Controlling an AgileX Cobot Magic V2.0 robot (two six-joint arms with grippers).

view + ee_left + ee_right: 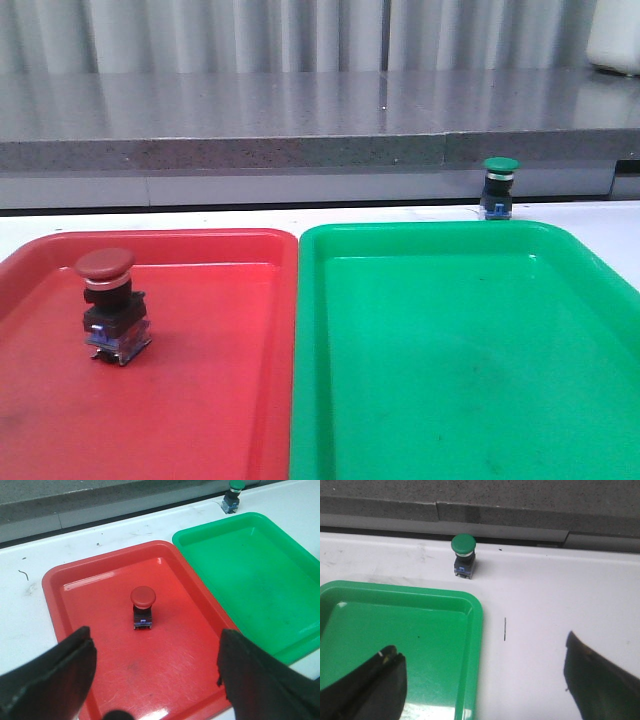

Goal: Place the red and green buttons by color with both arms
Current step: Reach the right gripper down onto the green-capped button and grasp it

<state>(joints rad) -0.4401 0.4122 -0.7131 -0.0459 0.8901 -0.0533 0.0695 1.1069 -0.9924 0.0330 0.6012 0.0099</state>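
Fingers of the left gripper (155, 680) were seen spread wide apart in the left wrist view, one black finger (47, 680) at each lower corner, with nothing held between them. Likewise, the right gripper (485, 680) was shown with its black fingers (367, 682) far apart and nothing in its grasp. Neither gripper was visible in the front view.

Below the left gripper, the large red plastic tray (70, 575) was laid on the white table (20, 620). The red-capped mushroom-head push button (112, 304), with its silver ring, black body and blue base, was found standing upright inside that tray, on its floor and well clear of the rim. Just beside the red tray, edge against edge, the large green plastic tray (310, 350) was placed; nothing was seen lying in it.

Farther back, the green-capped push button (499, 187) was set upright on the white table, outside the green tray and just beyond its far rim, near that tray's far right corner. Behind it, a grey speckled stone ledge (250, 130) was seen running across the back.
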